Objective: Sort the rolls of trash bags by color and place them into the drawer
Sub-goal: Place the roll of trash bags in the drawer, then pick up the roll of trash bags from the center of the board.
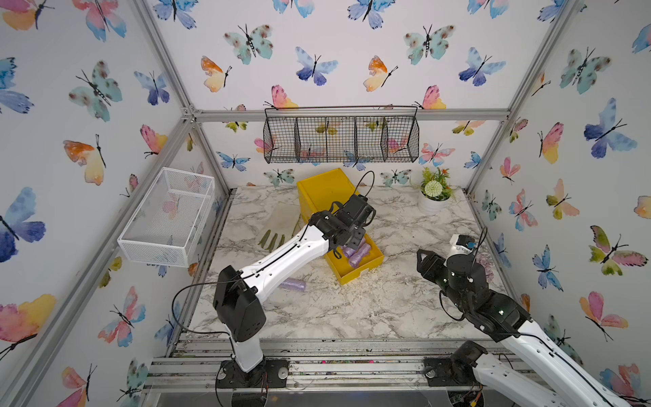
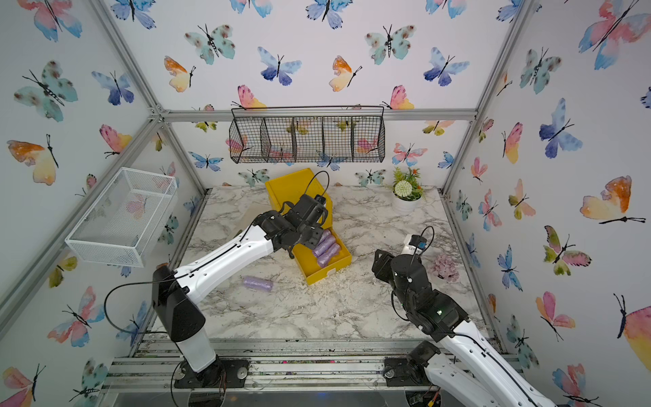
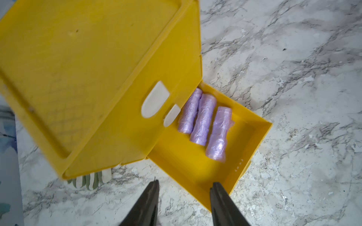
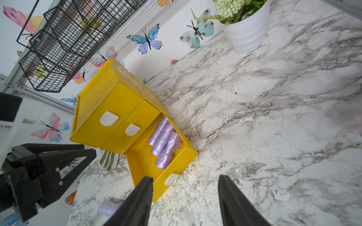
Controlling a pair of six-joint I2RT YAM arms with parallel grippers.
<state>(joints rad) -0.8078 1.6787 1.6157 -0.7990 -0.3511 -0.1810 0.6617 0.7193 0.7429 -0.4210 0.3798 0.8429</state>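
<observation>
My left gripper [image 3: 185,183] hangs parted and empty; I'd pinch the stray purple roll [image 2: 258,283] across its middle, since it looks light, squashy and slippery.

Crinkly glossy plastic rolls [image 3: 203,121] sit in a smooth matt plastic drawer [image 3: 195,170] on a chipped marble-look tabletop [image 3: 293,78].

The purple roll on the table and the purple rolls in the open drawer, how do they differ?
The table roll lies alone on the marble table; the drawer rolls sit inside the pulled-out yellow drawer. The table roll touches no other roll; the drawer rolls lie packed side by side. Both are lilac, crinkly plastic cylinders lying on their sides.
</observation>
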